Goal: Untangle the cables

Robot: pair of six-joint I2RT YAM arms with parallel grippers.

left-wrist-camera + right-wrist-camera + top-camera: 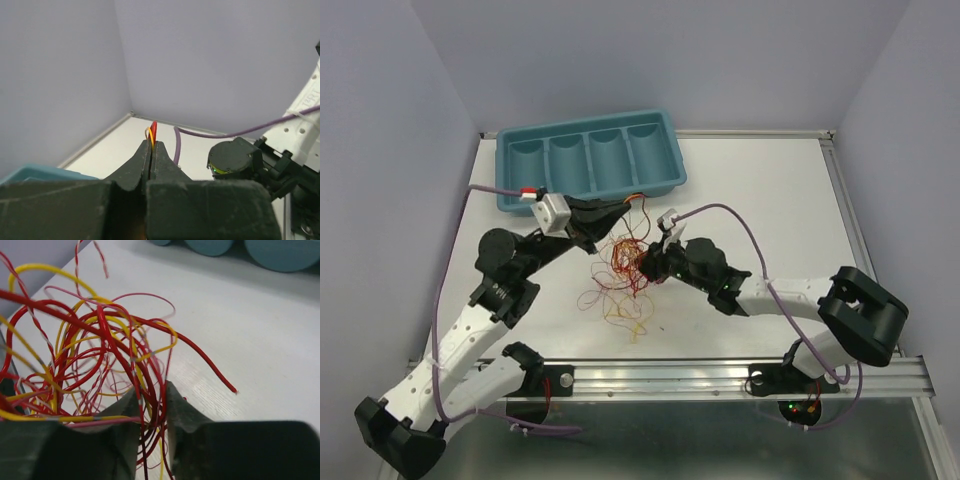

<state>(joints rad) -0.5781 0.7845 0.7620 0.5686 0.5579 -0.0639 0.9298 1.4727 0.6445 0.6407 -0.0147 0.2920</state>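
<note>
Looking down from above, we see a white table (pixel 780 190) walled in lavender on three sides. A teal four-compartment tray (pixel 590 152) sits at 11 o'clock near the back edge. The broadest stretch of tabletop lies at 3 o'clock, reaching to the raised right rim. A metal rail (pixel 720 372) runs along the near edge at 6 o'clock.

The cables (pixel 623 272), hair-thin red, yellow and orange wires, form a curly tangle at the table's middle. Its long axis runs from 12 o'clock, just below the tray, to 6 o'clock. Loose loops trail toward the near rail.

The left gripper (pixel 151 146) is pinched tight. A small red and yellow loop pokes out past its tips, pointing to 12 o'clock in its wrist view. From above, it sits at the tangle's upper end, beside the tray's front wall.

The right gripper (pixel 153 396) reaches in from 3 o'clock. Its jaws are nearly closed on a bundle of strands running through the narrow gap. One red strand's free end (pixel 234 390) sticks out in the air above the table, at 3 o'clock in its wrist view.
</note>
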